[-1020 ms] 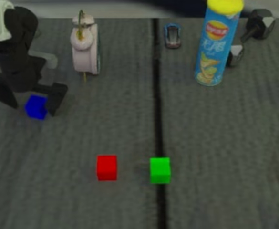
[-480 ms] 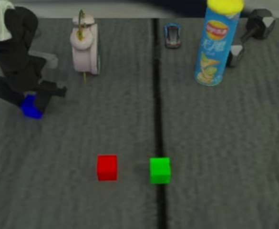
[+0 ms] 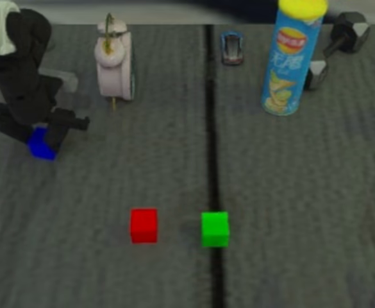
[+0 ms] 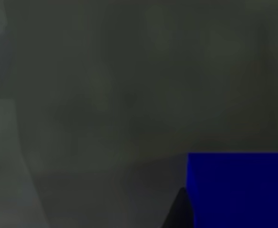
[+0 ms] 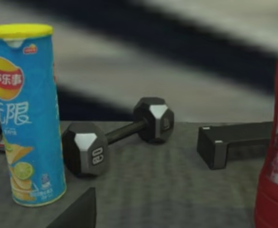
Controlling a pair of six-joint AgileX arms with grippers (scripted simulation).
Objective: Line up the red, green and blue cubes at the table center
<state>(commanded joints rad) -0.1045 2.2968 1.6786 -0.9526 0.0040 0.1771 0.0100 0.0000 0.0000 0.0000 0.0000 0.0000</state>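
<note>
From above, at the desk's [image 3: 302,192] far left, the left gripper [image 3: 38,131] is down over the blue cube [image 3: 41,145], its dark fingers set on either side and closed against it. Nearer the middle, the red cube [image 3: 143,225] sits just left of the black seam [image 3: 211,128], and the green cube [image 3: 215,229] rests right on that seam, the two side by side with a gap between them. Along the back edge stand a pale alarm clock [image 3: 115,66], a toy car [image 3: 232,47], a blue chip can [image 3: 291,59] and a dumbbell [image 3: 338,45].

Over to the left wrist view: it's dim, with the blue cube's face [image 4: 238,190] filling one corner and a dark fingertip [image 4: 180,211] touching its edge.

Right wrist view: the chip can [image 5: 25,114], the dumbbell [image 5: 117,133], a black block [image 5: 234,145] and a red bottle [image 5: 276,156]; I cannot tell how that parked arm's gripper is set.
</note>
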